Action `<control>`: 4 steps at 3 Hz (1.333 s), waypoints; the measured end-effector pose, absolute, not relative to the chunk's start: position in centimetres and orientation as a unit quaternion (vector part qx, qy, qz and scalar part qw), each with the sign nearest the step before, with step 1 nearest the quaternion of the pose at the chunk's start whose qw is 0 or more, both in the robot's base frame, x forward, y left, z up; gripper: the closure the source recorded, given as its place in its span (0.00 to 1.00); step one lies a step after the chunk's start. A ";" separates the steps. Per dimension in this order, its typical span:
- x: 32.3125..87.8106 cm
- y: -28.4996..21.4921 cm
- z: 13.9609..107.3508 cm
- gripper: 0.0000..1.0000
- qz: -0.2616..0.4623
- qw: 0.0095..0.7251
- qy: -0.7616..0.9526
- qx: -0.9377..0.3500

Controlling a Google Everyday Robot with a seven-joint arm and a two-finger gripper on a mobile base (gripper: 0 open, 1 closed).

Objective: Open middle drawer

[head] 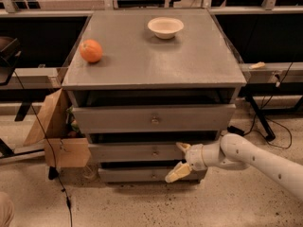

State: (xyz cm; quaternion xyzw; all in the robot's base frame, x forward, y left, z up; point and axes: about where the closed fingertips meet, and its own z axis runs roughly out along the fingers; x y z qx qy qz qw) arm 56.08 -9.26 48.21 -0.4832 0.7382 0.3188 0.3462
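Note:
The grey cabinet (151, 56) has three drawers stacked in its front. The middle drawer (128, 152) is a shallow grey front with a small round knob (155, 151) at its centre, and it looks pushed in. My gripper (179, 161) is open at the end of the white arm (251, 157), which reaches in from the right. Its upper fingertip (183, 146) lies at the middle drawer's height, a little right of the knob. The lower fingertip (174, 175) hangs in front of the bottom drawer (137, 175). Nothing is held between them.
An orange (91, 50) and a white bowl (165, 27) sit on the cabinet top. The tall top drawer (118, 118) is above the middle one. A cardboard box (59, 136) leans at the cabinet's left. Cables and a table leg (259, 119) are on the floor to the right.

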 end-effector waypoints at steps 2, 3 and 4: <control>59.6 -9.3 48.2 0.00 0.311 0.415 0.727 -0.450; 61.0 -9.9 48.1 0.00 0.291 0.431 0.730 -0.444; 62.2 -10.2 48.3 0.00 0.262 0.431 0.735 -0.453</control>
